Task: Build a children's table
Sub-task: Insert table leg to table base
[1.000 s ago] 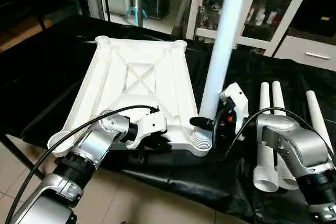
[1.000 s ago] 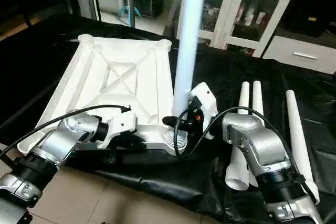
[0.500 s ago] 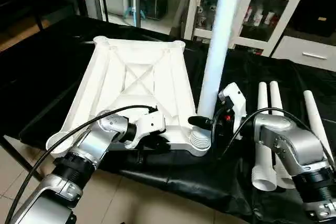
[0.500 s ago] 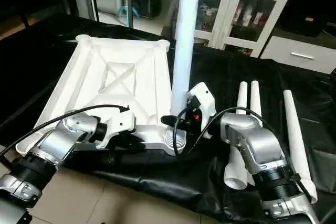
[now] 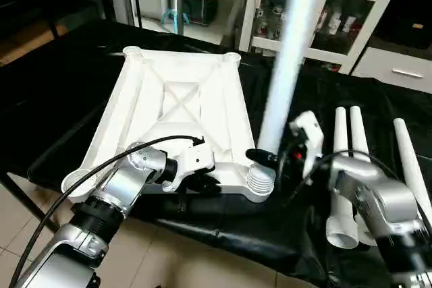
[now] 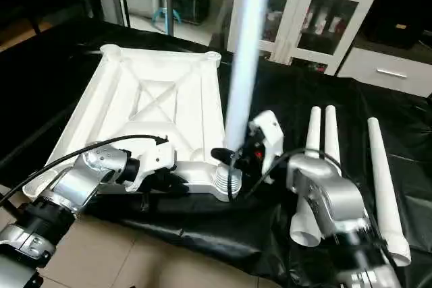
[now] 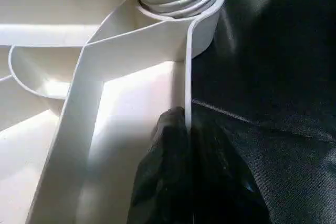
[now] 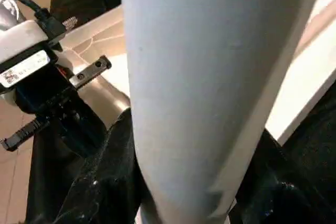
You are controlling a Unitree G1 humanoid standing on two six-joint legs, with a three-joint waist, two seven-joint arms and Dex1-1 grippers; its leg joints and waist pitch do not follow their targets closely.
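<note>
Left eye view, from the left: the left gripper [image 5: 202,181] is clenched on the near rim of the ribbed white top [image 5: 177,109], which lies underside-up on the black-covered table [image 5: 61,99] — stiff, light moulded plastic, best pinned by its rim wall as here. At the near right corner socket [image 5: 260,181] the right gripper [image 5: 273,158] grasps a long white leg [image 5: 287,69] near its foot, tilted over the socket. It looks smooth, light and top-heavy — a low hold steers it; three spare legs [image 5: 351,166] lie just right.

Left gripper [image 7: 186,145] has its fingers pinched shut, forearm reaching forward; right gripper [image 5: 273,158] points inward, its fingers clasped, elbow bent.
</note>
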